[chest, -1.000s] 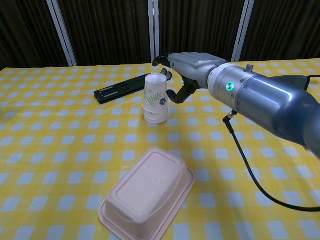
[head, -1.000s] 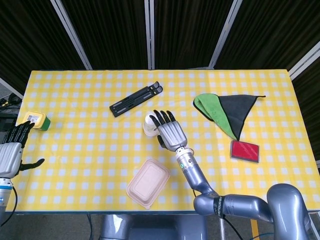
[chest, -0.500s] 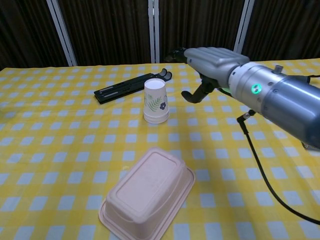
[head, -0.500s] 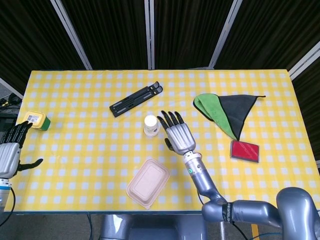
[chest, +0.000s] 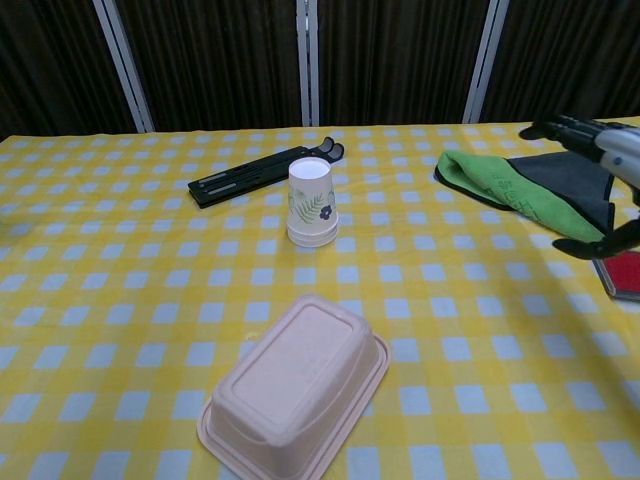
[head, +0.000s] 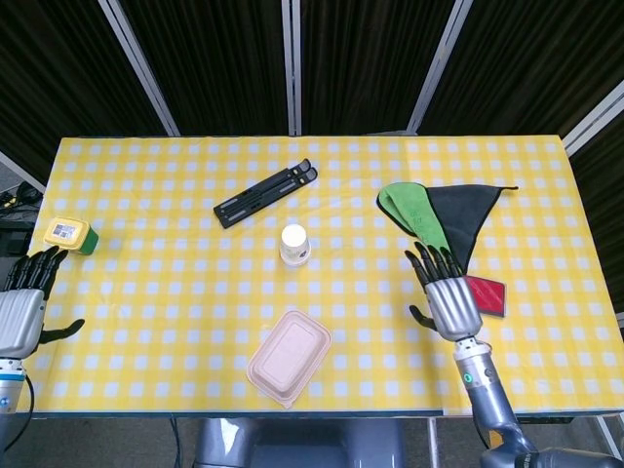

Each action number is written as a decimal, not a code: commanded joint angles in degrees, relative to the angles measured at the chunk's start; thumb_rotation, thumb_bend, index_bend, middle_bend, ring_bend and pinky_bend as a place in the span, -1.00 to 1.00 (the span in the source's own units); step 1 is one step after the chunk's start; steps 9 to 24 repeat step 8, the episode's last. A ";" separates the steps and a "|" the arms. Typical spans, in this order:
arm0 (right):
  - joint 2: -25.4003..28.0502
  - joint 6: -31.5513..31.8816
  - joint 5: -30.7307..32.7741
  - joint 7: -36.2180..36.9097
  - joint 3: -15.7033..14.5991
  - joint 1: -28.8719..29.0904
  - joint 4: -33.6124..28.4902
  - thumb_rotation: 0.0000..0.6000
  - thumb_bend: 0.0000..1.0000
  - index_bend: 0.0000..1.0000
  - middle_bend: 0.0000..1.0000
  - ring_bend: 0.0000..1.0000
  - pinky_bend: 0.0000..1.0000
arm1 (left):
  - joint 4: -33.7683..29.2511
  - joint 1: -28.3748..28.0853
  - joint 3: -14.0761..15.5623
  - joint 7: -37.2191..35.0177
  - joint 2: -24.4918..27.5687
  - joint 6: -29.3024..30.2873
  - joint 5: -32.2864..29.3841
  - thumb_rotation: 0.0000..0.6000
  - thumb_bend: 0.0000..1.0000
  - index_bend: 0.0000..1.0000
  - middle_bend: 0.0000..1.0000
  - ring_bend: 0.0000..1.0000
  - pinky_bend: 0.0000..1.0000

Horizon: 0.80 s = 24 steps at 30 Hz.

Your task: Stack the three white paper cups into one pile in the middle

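- A pile of white paper cups (head: 294, 245) stands upside down near the middle of the table (head: 146, 195), its widest rim on the yellow-and-white checked cloth; layered rims at the base suggest nested cups, though the exact count is hard to read.
- The stacking looks finished, judging by the single pile and no loose cup in view.
- The right hand (head: 446, 294) hovers near the table's right edge, well apart from the pile, fingers spread and holding nothing.
- The left hand (head: 23, 302) sits off the left edge, fingers apart and empty.
- The next move probably calls only for parking both arms, or a check that the pile sits straight.
- The cups are thin, smooth, tapered paper with a printed leaf motif (chest: 312, 207).
- A pale pink lidded container (head: 289, 357) with rounded corners lies near the front edge.
- A flat black folding stand (head: 266, 194) lies behind the pile.
- A soft green-and-black cloth (head: 439, 219) lies folded toward the right edge.
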 commanded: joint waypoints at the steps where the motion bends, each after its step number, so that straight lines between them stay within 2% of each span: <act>1: 2.35 3.33 -2.63 4.41 -2.02 -4.51 2.84 1.00 -0.69 -0.96 -1.00 -1.00 -1.00 | 1.29 1.14 0.64 1.14 -1.29 1.53 0.12 1.00 -0.90 -1.00 -1.00 -1.00 -1.00; 8: 4.49 6.98 -5.06 9.63 -2.53 -9.83 6.50 1.00 -0.69 -0.96 -1.00 -1.00 -1.00 | 2.84 2.78 1.39 2.66 -2.93 3.95 0.99 1.00 -0.90 -1.00 -1.00 -1.00 -1.00; 24: 4.49 6.98 -5.06 9.63 -2.53 -9.83 6.50 1.00 -0.69 -0.96 -1.00 -1.00 -1.00 | 2.84 2.78 1.39 2.66 -2.93 3.95 0.99 1.00 -0.90 -1.00 -1.00 -1.00 -1.00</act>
